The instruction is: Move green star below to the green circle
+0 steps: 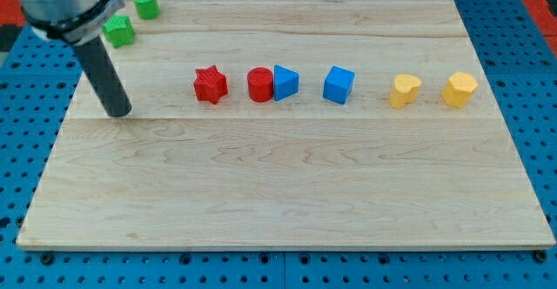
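The green star (119, 31) lies near the board's top left corner. The green circle (145, 3) stands just up and to the right of it, at the board's top edge, a small gap apart. My tip (119, 111) rests on the board well below the green star, at the view's left. The rod rises up and to the left, and its grey mount partly overlaps the star's left side.
A row runs across the board's upper middle: red star (210, 84), red circle (260, 84), blue triangle (285, 82) touching it, blue cube (338, 84), yellow heart (404, 90), yellow hexagon (459, 89). The wooden board (278, 193) sits on a blue pegboard.
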Controlling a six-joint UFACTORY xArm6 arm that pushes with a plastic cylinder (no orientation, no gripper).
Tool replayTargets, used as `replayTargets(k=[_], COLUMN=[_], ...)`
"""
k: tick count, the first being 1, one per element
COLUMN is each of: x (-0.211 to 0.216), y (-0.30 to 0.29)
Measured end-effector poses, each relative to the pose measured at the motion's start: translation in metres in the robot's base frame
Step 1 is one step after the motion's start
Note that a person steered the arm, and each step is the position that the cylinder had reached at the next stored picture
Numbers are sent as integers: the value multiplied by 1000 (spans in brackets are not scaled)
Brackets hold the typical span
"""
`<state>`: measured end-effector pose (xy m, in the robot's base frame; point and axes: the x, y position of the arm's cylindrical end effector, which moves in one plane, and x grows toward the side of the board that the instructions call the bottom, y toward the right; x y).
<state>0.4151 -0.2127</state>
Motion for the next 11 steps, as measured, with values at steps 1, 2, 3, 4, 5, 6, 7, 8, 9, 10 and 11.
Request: replayTargets(k=[1, 2, 3, 4, 5, 6, 7, 8, 9, 10, 11], x=[-55, -101, -149, -179, -179, -179, -172, -161, -149, -141, -104], y=[40, 81, 78, 41, 3, -26, -32, -44, -54, -68, -48])
